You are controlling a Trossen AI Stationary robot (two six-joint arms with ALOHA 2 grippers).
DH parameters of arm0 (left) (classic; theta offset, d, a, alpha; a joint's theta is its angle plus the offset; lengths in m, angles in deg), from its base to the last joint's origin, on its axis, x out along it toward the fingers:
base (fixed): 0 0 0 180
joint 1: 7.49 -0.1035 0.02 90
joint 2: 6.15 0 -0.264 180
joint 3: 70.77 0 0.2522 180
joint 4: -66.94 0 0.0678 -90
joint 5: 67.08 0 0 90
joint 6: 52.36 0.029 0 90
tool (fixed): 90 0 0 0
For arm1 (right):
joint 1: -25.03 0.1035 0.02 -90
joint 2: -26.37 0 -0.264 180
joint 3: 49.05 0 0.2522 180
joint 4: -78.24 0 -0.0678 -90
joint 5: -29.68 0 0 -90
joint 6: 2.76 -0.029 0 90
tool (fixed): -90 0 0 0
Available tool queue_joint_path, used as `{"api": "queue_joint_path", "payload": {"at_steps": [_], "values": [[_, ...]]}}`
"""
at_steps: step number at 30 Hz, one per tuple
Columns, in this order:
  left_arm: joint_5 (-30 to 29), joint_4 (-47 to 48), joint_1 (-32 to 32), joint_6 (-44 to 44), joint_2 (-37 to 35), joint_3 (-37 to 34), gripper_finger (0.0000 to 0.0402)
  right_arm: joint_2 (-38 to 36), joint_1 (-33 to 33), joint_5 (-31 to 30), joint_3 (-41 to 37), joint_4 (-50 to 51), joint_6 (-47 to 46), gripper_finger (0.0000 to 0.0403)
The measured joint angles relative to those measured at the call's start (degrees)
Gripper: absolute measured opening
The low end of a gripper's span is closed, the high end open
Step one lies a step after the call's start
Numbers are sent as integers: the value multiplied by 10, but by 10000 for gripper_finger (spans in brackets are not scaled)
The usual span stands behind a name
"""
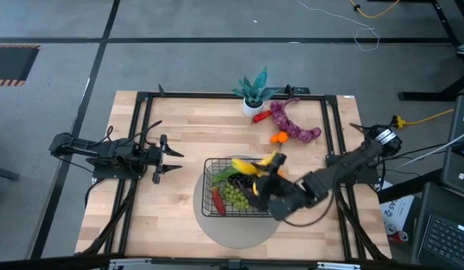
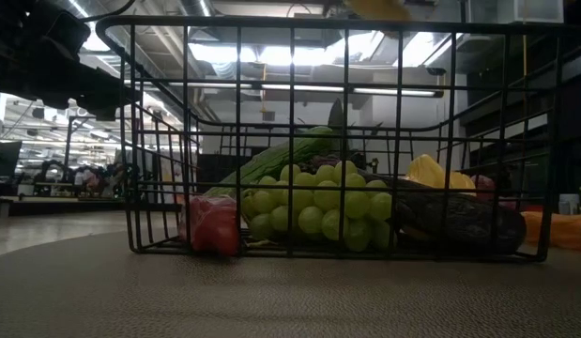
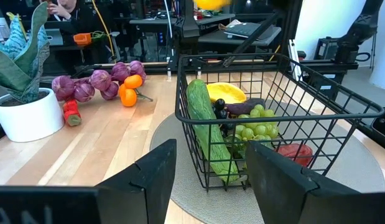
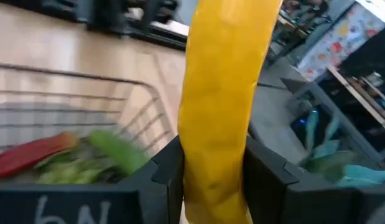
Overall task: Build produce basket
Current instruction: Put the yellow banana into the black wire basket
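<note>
One basket [image 1: 217,166] sits on a round grey disc [image 1: 239,229] near the front edge of the tabletop [image 1: 179,139], about midway along it. Inside lie one cucumber [image 3: 204,124], one bunch of green grapes [image 2: 313,207], one red pepper [image 1: 217,201], one dark eggplant [image 2: 459,221], and what looks like a second yellow piece [image 3: 228,92], though the mesh hides much of it.

The right gripper [image 4: 208,165] hangs over the basket's right side, its fingers pinching one yellow banana [image 4: 223,93] between them. The left gripper [image 3: 211,168] waits near the tabletop's left edge, fingers spread, holding nothing.

Toward the back edge stand one potted plant [image 1: 254,94], one long purple lumpy string [image 1: 291,124], two orange [image 1: 279,137] pieces and one small red piece [image 1: 259,117] at the pot's foot.
</note>
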Motion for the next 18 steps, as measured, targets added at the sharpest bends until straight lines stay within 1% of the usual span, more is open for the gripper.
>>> {"api": "queue_joint_path", "payload": {"at_steps": [2,4,6,9,11,14,15,17,18], "values": [[0,0,0,0,0,0,188,-10,-29,26,22,2,5,126],[0,0,0,0,0,0,188,-25,-55,78,53,20,4,126],[0,0,0,0,0,0,188,-36,-84,148,92,61,-12,126],[0,0,0,0,0,0,188,-46,-128,263,147,152,-63,126],[0,0,0,0,0,0,188,-50,-155,319,171,196,-92,126],[0,0,0,0,0,0,188,-50,-188,375,174,232,-124,126],[0,0,0,0,0,0,188,-49,-197,402,169,238,-127,126],[0,0,0,0,0,0,188,-49,-211,478,156,250,-122,126],[0,0,0,0,0,0,188,-49,-217,526,150,253,-112,126]]}}
